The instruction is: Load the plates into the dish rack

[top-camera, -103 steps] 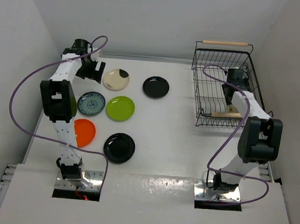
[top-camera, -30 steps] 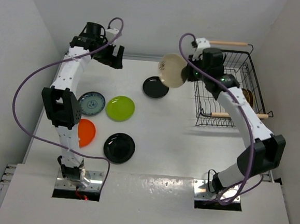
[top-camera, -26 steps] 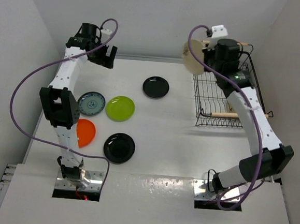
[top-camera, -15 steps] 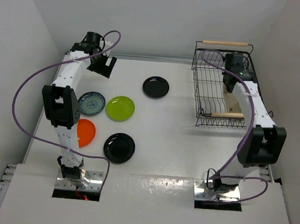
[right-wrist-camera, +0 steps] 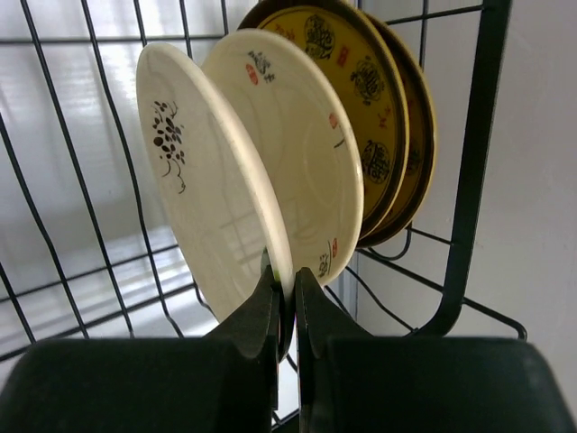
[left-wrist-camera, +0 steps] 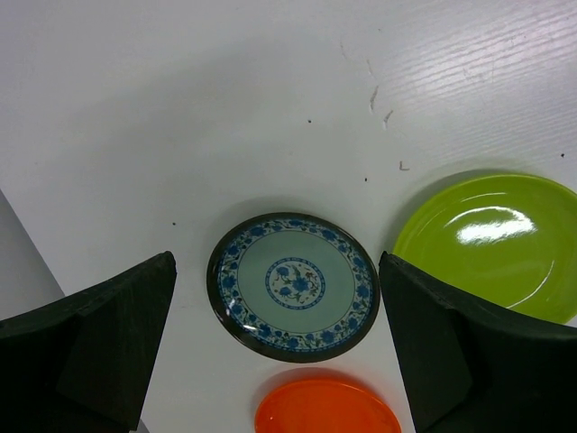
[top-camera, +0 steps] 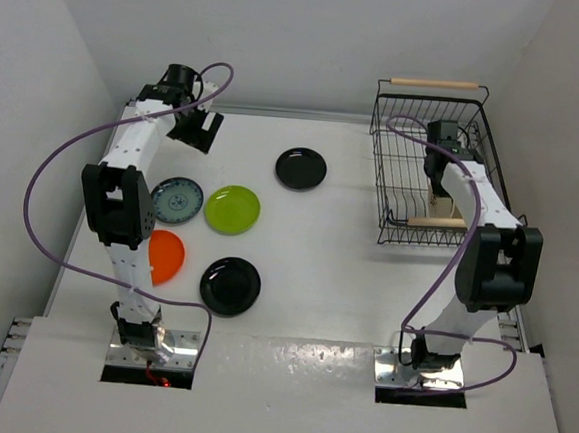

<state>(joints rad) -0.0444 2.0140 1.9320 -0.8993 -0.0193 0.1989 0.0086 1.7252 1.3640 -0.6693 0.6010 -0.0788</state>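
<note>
On the white table (top-camera: 345,281), the black wire dish rack (top-camera: 403,175) stands far right. Inside it, an upright speckled cream plate (right-wrist-camera: 207,207) sits just beside a second cream plate (right-wrist-camera: 311,162) and two mustard patterned plates (right-wrist-camera: 383,117). The right pincer (right-wrist-camera: 288,293) pinches its lower rim, and a skewed release could tip it onto them. Rack wires hem it in closely. At far left, the left pincer (left-wrist-camera: 279,316) hangs spread above the blue-grey patterned plate (left-wrist-camera: 294,286), with open room around it.

From where I stand, no word, number or brand is legible anywhere. The mustard plate (right-wrist-camera: 365,90) bears dark round medallions like seal characters, too ornate to read. The rear cream plate (right-wrist-camera: 311,171) carries tiny red stamp-like marks, and the front cream plate (right-wrist-camera: 194,207) a black sprig, neither readable.
</note>
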